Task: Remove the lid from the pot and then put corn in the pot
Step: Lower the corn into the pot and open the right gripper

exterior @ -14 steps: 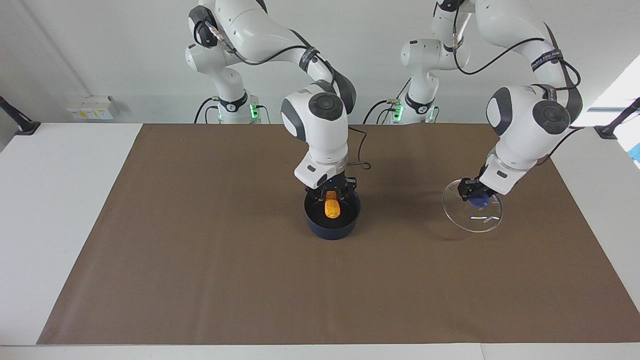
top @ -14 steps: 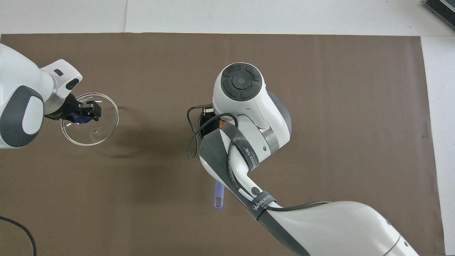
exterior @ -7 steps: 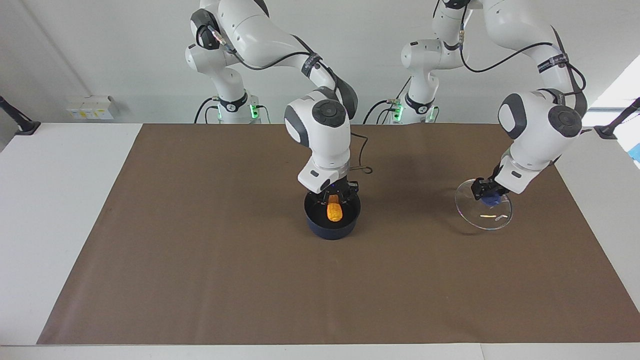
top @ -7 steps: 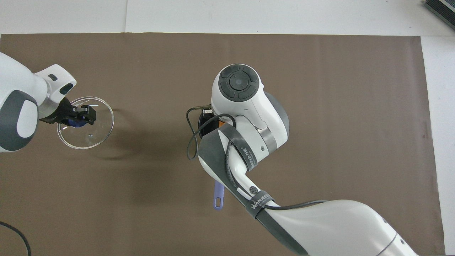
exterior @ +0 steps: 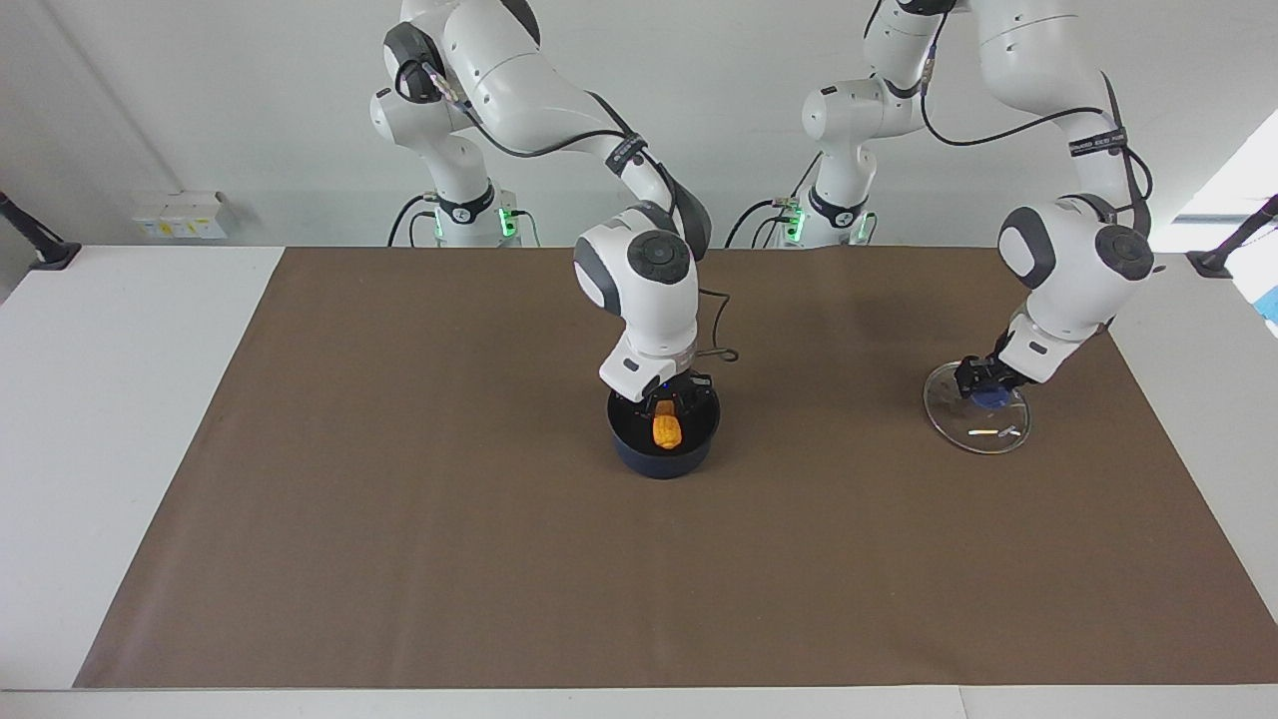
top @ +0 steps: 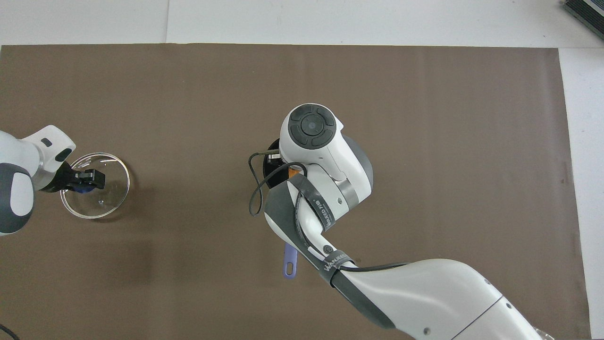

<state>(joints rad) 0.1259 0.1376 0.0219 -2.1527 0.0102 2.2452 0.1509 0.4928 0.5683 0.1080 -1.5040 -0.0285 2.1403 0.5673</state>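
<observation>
The dark blue pot (exterior: 659, 461) stands at the middle of the mat, uncovered. My right gripper (exterior: 667, 407) is lowered into it, shut on the upper end of the orange-yellow corn (exterior: 666, 431), which hangs upright inside the pot. In the overhead view the right arm hides part of the pot but not its blue handle (top: 289, 262), which points toward the robots. My left gripper (exterior: 983, 382) is shut on the blue knob (exterior: 994, 397) of the glass lid (exterior: 983, 434), held tilted and very low over the mat toward the left arm's end. The lid (top: 106, 203) and left gripper (top: 92, 179) also show in the overhead view.
A brown mat (exterior: 399, 499) covers most of the white table (exterior: 120, 399). A black cable (exterior: 721, 350) loops from the right arm's wrist just above the pot. A small white box (exterior: 180, 215) sits on the table's edge at the right arm's end.
My right gripper has lowered the corn deeper into the pot. My left gripper has carried the lid down and further toward the left arm's end of the table.
</observation>
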